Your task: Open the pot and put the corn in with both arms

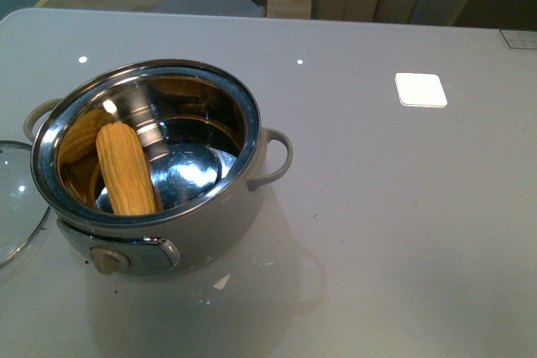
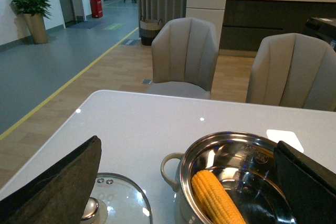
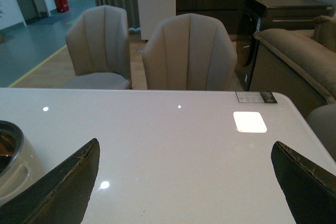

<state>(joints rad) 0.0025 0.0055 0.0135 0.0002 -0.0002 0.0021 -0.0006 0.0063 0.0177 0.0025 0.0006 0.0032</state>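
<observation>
Lying in the pot (image 1: pixel 214 232), corn (image 1: pixel 126 169) leaning on the steel wall, long axis running front to back; lid (image 1: pixel 17 207) off alongside. Left gripper (image 2: pixel 184 192) nearer, fingers spread and empty; right gripper (image 3: pixel 184 192) likewise released, off to the pot's side.

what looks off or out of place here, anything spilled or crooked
Nothing spilled or damaged. The corn leans inside the open pot, and the glass lid lies on the table beside it, as expected.

Glass lid (image 1: pixel 15 199) on white table (image 1: pixel 377 207); two beige chairs (image 3: pixel 189 53) behind.
</observation>
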